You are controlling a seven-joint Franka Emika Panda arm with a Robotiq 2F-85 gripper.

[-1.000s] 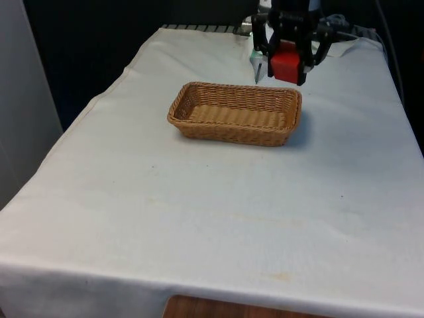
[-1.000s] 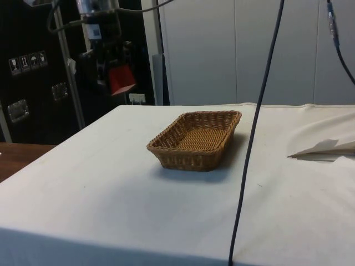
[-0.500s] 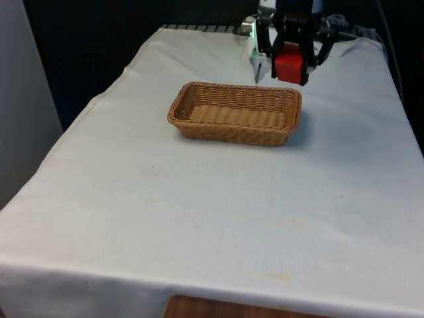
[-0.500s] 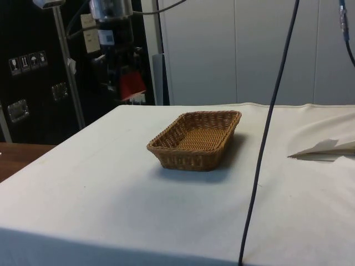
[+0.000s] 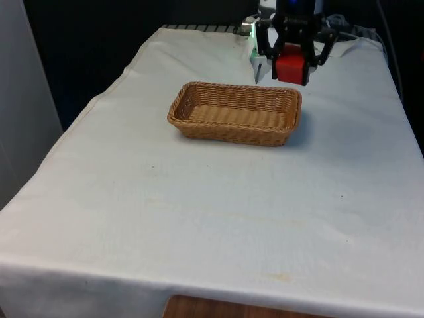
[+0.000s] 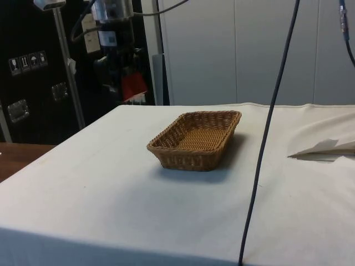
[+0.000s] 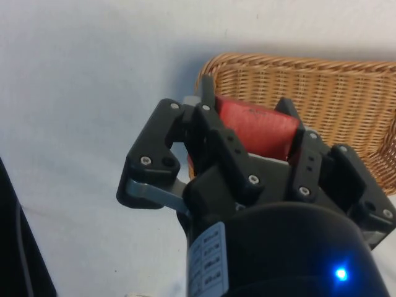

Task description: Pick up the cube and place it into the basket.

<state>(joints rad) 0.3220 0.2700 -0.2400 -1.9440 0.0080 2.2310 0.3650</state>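
In the front view, the wicker basket [image 5: 234, 112] sits on the white tablecloth [image 5: 212, 212] a little toward the front view's left of centre, and above and in front of its near corner on the front view's right the black gripper [image 5: 291, 66] hangs in the air with its fingers closed on the red cube [image 5: 291, 67]. From the side, the gripper [image 6: 131, 88] holds the cube [image 6: 133, 87] clear of the cloth, to the left of the basket [image 6: 195, 139]. In the wrist view the cube [image 7: 255, 129] is clamped between the two fingers [image 7: 213, 133], with the basket's rim [image 7: 297, 65] just past it.
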